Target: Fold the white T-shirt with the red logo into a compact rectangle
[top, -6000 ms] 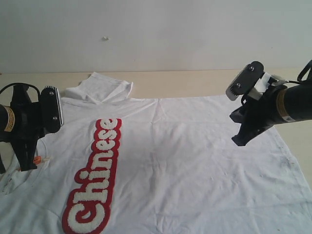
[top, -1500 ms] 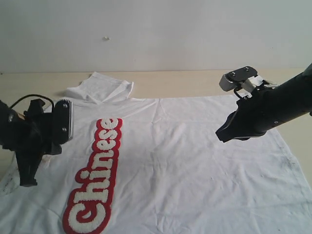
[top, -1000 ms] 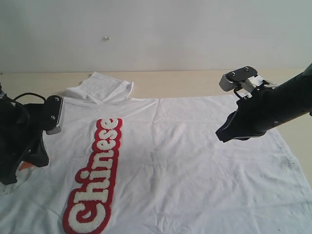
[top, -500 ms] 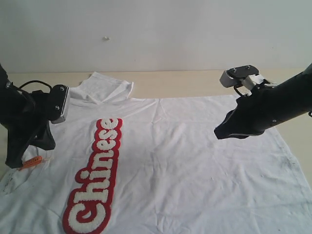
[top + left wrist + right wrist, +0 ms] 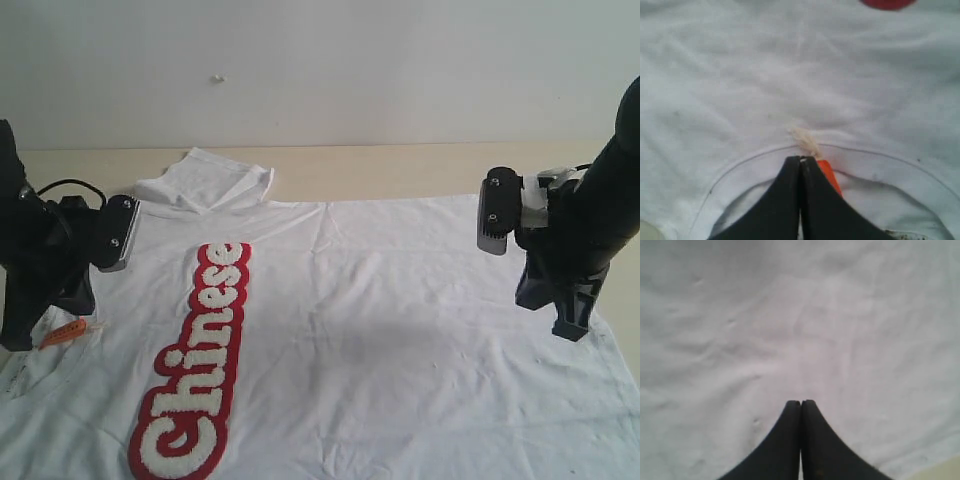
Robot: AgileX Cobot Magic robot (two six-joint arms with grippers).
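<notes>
Starting the first fold is how I read this moment: the shirt lies spread flat and face up over most of the bench. The logo runs from the lower left of the exterior view up toward the centre-left, and one sleeve sits a little rumpled at the upper left. No fold is made yet. My left hand is at the left edge of the exterior view, low over the collar. Its two fingers are pressed together with no gap, and their tips are right at the collar seam, just beside the orange tag. I see no cloth between them, and I cannot tell whether a sliver of collar is caught. My right hand is at the right of the exterior view, over the shirt near its far edge. It is clenched the same way, tips together, with plain white cloth under it and a strip of bare bench showing just beyond. I judge both hands are placed for a pick-up at opposite ends of the shirt but are not gripping it. The next move calls for parting each pair of fingers, sinking them onto the cloth at collar and edge, and closing on a single layer. Both ends then have to lift together and carry over evenly, so that the fold lands straight. Thin, limp cotton like this may slip or bunch if the pinch is shallow, so I would want a firm bite before lifting.
</notes>
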